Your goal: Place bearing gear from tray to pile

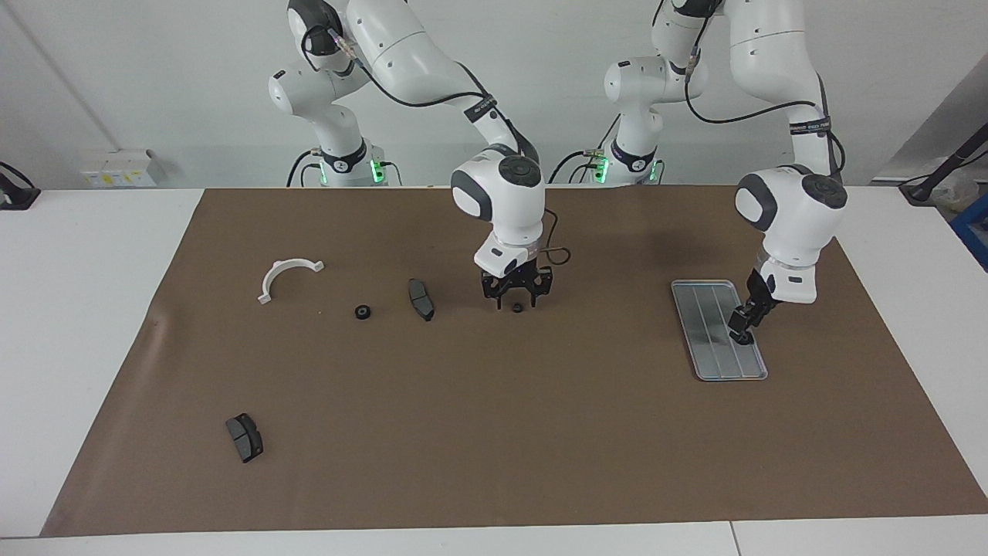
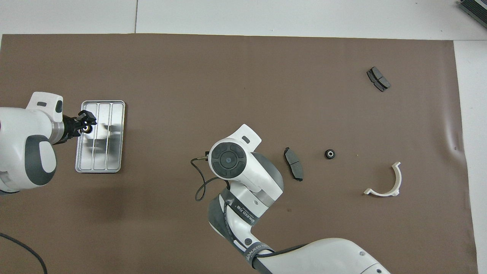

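Gear (image 1: 742, 337) in tray (image 1: 706, 340) (left arm's end), pile (image 1: 289, 276) toward right arm's end

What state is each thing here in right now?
Tray: flat, holding one gear.
Tray gear: in tray, left gripper at it.
Middle gear: on mat, right gripper over it.
Third gear: on mat, alone.
White bracket: lying flat.
Dark pads: lying flat, apart.
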Controlling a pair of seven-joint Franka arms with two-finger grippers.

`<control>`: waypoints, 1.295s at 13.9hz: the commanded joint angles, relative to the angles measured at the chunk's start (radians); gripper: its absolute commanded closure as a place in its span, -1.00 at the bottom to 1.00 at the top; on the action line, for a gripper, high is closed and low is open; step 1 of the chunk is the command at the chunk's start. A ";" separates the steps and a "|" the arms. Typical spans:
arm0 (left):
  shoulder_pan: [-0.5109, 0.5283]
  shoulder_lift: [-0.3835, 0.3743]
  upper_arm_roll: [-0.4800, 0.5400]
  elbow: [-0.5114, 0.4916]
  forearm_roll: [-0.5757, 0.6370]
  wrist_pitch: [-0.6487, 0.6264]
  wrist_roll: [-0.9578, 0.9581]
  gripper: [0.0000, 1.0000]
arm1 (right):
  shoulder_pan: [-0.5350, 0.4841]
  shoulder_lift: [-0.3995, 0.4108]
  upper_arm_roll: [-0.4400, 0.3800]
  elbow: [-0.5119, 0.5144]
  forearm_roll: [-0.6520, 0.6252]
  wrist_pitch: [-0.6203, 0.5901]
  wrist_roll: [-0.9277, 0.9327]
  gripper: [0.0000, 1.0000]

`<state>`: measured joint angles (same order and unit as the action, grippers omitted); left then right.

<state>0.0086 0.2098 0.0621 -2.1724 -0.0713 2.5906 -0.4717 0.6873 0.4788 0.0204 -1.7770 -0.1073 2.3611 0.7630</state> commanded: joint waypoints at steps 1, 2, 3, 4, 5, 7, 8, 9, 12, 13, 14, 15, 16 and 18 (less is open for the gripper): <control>-0.044 0.008 0.008 -0.020 0.005 0.049 -0.192 -0.35 | 0.004 0.011 -0.002 0.008 -0.028 0.004 0.036 -0.17; -0.051 0.008 0.008 -0.020 0.005 0.051 -0.244 -0.35 | 0.008 0.014 -0.002 0.008 -0.029 0.003 0.039 -0.03; -0.052 0.008 0.008 -0.021 0.005 0.049 -0.278 -0.35 | 0.018 0.027 -0.002 0.008 -0.029 0.007 0.048 0.02; -0.052 0.007 0.010 -0.023 0.005 0.048 -0.291 -0.35 | 0.018 0.027 -0.002 0.011 -0.029 0.012 0.050 0.04; -0.049 0.007 0.010 -0.023 0.005 0.042 -0.292 -0.35 | 0.018 0.029 -0.002 0.011 -0.029 0.017 0.052 0.10; -0.044 0.007 0.011 -0.023 0.005 0.037 -0.315 -0.34 | 0.020 0.029 -0.002 0.008 -0.031 0.023 0.053 0.32; -0.044 0.007 0.011 -0.023 0.005 0.036 -0.341 -0.34 | 0.018 0.030 -0.002 0.007 -0.031 0.035 0.053 0.36; -0.044 0.007 0.013 -0.024 0.005 0.025 -0.360 -0.33 | 0.020 0.030 -0.002 0.004 -0.031 0.032 0.053 0.56; -0.047 0.003 0.018 -0.023 0.005 -0.009 -0.384 -0.31 | 0.018 0.030 -0.008 0.016 -0.055 0.030 0.099 1.00; -0.045 0.002 0.019 -0.023 0.005 -0.020 -0.384 -0.30 | 0.003 0.027 -0.008 0.019 -0.093 0.030 0.120 1.00; -0.045 0.000 0.021 -0.023 0.005 -0.033 -0.384 -0.29 | -0.002 0.024 -0.011 0.019 -0.115 0.032 0.122 1.00; -0.045 -0.001 0.025 -0.021 0.010 -0.056 -0.384 -0.27 | -0.018 0.018 -0.013 0.016 -0.121 0.029 0.122 1.00; -0.045 -0.004 0.028 -0.020 0.019 -0.076 -0.384 -0.26 | -0.040 -0.002 -0.013 0.005 -0.121 0.024 0.113 1.00; -0.042 -0.007 0.031 -0.012 0.048 -0.116 -0.386 -0.26 | -0.110 -0.075 -0.011 -0.045 -0.123 0.018 0.044 1.00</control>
<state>-0.0336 0.2224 0.0840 -2.1792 -0.0587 2.5206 -0.8395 0.6446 0.4788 -0.0037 -1.7677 -0.2078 2.3770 0.8534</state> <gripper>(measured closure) 0.366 0.762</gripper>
